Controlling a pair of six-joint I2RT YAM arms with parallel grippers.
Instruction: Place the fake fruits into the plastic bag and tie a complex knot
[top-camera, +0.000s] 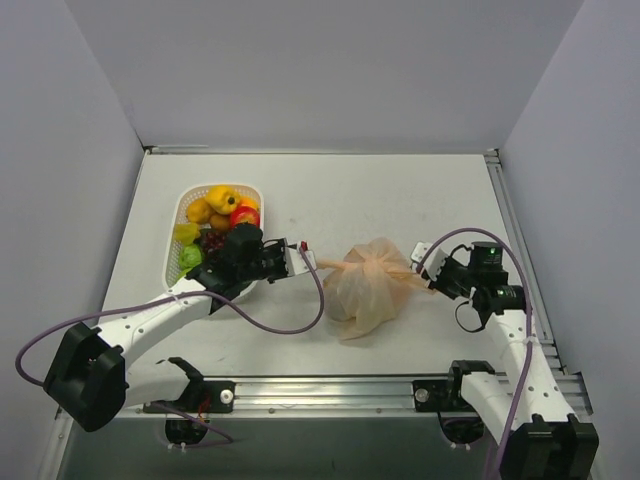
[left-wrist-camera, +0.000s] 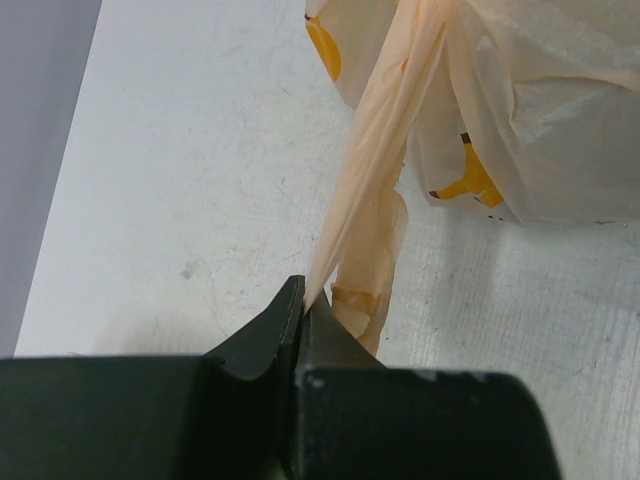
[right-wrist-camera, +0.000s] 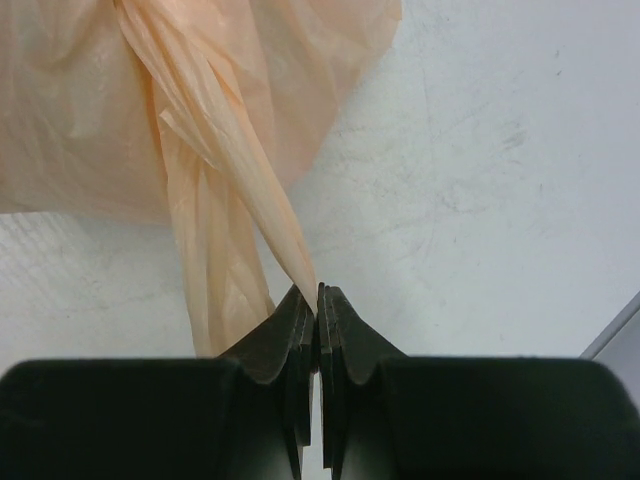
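So the bag (top-camera: 368, 285) is sitting mid-counter (top-camera: 330, 190), right between the two arms, and it's being stretched sideways. Its left handle (left-wrist-camera: 365, 200) is being pinched tight in the left jaws and its right handle (right-wrist-camera: 235, 180) in the right jaws. The strands are being pulled along a left-to-right line, with both jaws about equally near. Fruits (top-camera: 222, 212) are being shown in the basket (top-camera: 215, 186) behind the left arm.

Both white moulded-shell arms (top-camera: 150, 322): black joint housings (top-camera: 85, 375), black wedge-fingered grippers (left-wrist-camera: 303, 300), one thin purple cable (top-camera: 300, 325) looping off each.
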